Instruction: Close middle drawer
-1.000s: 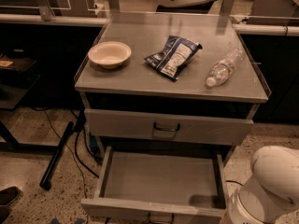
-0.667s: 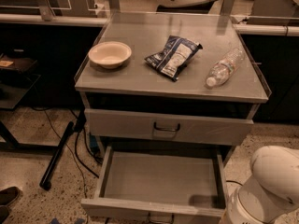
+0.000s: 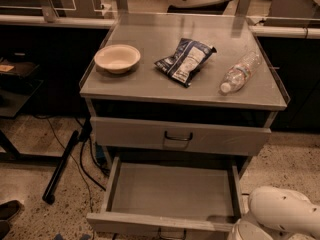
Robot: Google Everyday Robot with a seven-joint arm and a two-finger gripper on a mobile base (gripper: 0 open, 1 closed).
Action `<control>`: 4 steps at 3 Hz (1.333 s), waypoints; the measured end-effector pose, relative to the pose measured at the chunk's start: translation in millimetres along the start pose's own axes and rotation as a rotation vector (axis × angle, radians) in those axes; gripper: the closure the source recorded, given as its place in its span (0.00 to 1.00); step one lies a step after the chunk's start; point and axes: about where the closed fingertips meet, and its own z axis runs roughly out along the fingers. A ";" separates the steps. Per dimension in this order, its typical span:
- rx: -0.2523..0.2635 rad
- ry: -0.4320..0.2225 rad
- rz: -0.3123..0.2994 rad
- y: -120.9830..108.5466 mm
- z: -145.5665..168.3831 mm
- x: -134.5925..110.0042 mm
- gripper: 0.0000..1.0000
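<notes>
Grey desk, middle drawer pulled wide open; my white arm bottom right, tool out of shot, can't tell its grip.

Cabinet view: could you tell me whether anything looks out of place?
The middle drawer stands pulled far out. A water bottle lies on its side on the cabinet top. The gripper is not in view.

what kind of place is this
Probably a lab or office workspace: a grey cabinet with an open drawer, and cables on the speckled floor. The gripper is out of view.
</notes>
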 end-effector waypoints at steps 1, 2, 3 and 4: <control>-0.005 -0.018 0.041 -45.3 49.1 -4.9 1.00; -0.009 -0.021 0.047 -46.6 53.0 -5.4 1.00; 0.013 -0.073 0.108 -73.7 77.1 -17.3 1.00; 0.078 -0.108 0.145 -107.8 78.1 -29.9 1.00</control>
